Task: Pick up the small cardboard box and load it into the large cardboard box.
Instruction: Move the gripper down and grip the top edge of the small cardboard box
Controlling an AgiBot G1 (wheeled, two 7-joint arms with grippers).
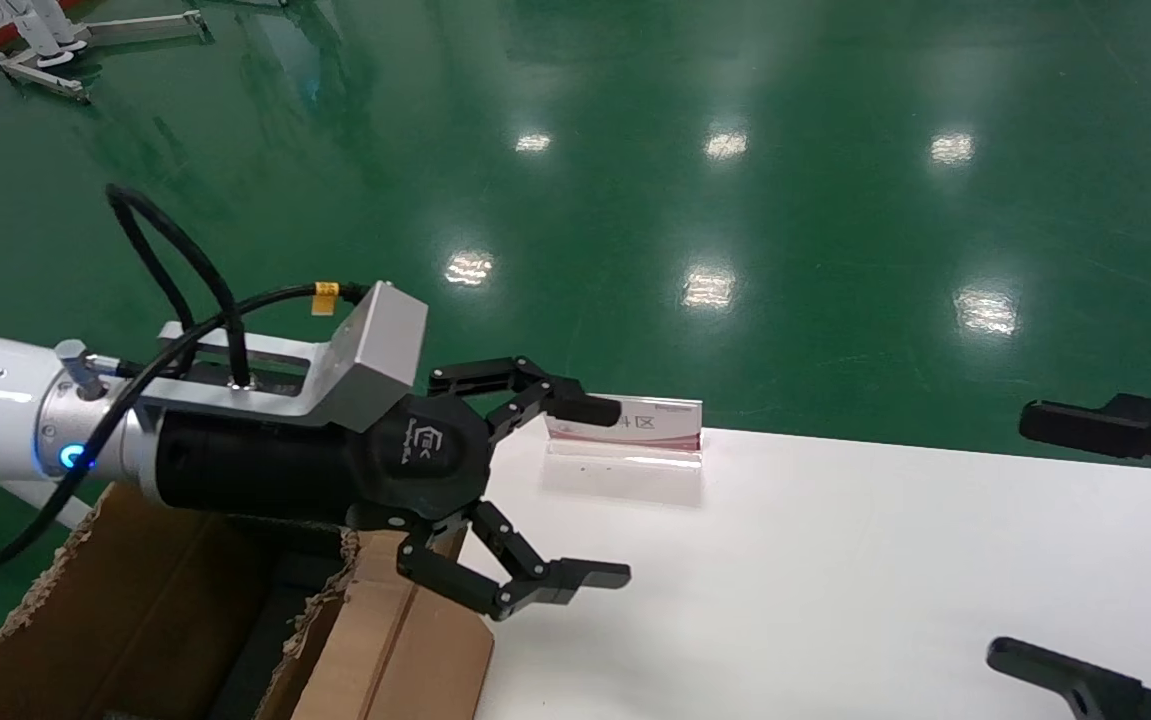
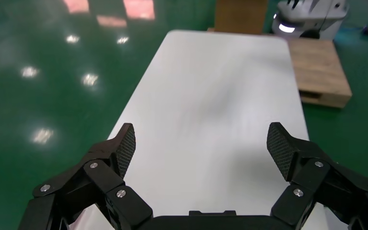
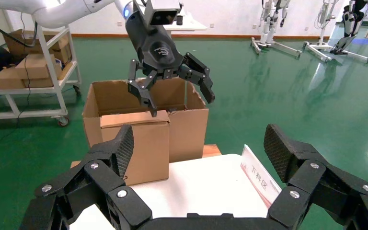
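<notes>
1. Head view: the left gripper (image 1: 600, 490) hangs over the far right corner of the large box (image 1: 135, 620), its jaws wide apart and holding nothing. The right gripper (image 1: 1020, 538) waits well away from the large box, over the far side of the white table (image 1: 835, 560). Its jaws are also apart and empty.
2. The small box shows in the head and right wrist views. It stands against the side of the large box that faces the table.
3. Right wrist view, past the right gripper (image 3: 199, 143), shows the left gripper (image 3: 180, 100) from the front, just above the large box (image 3: 110, 96). A smooth brown panel stands on the side of the large box that faces the table (image 3: 196, 187). I take this panel for the front of the small box, since it has a top edge of its own.
4. Left wrist view shows only the left gripper (image 2: 201, 143) over a bare table (image 2: 220, 86), with a pallet (image 2: 321, 67) and another brown carton (image 2: 239, 14) beyond. It does not show the large box at all.
5. A small sign (image 1: 635, 425) stands on the table near the large box.
6. Handling, as a guess: a small carton should be light and fairly stiff. Its walls are smooth and would dent under a hard squeeze, and loose flaps give a poor hold. It is best taken across two opposite side walls, low enough to clear the flaps.
</notes>
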